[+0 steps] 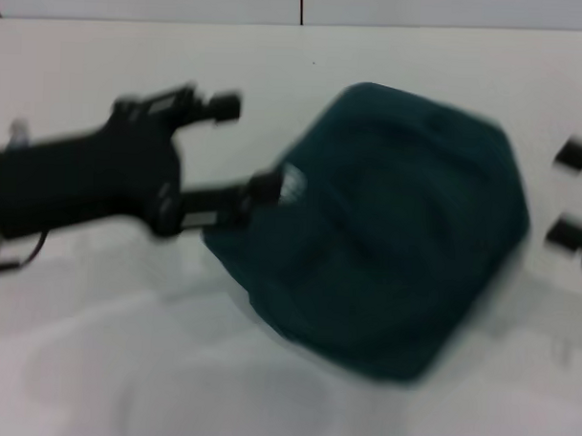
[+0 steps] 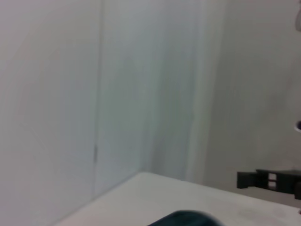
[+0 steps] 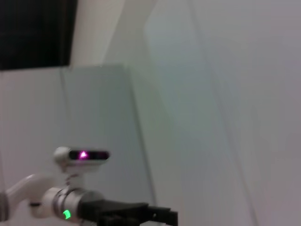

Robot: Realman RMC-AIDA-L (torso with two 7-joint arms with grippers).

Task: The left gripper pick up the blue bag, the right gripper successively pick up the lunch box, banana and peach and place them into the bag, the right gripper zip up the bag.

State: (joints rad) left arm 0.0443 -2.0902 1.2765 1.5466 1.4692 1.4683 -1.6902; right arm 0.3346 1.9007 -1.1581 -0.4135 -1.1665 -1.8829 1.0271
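The left gripper [image 1: 244,149] reaches in from the left edge of the head view with its jaws spread wide; one finger ends free in the upper middle-left of the frame, clear of everything, while the other finger [image 1: 229,199] runs rightward and its tip meets the left edge of the blue bag [image 1: 386,231]; whether cloth is pinched there cannot be told through the blur, but nothing sits between the two fingers. The bag fills the centre and right of the frame as a rounded, slumped heap on the white table [image 1: 94,374], its long axis slanting from upper right down to lower left, so it lies to the right of those jaws and level with their gap. The right gripper [image 1: 574,194] shows only as two dark tips at the right edge, apart from the bag, and its jaws look parted. No lunch box, banana or peach shows in any view; whether the bag is zipped cannot be read.
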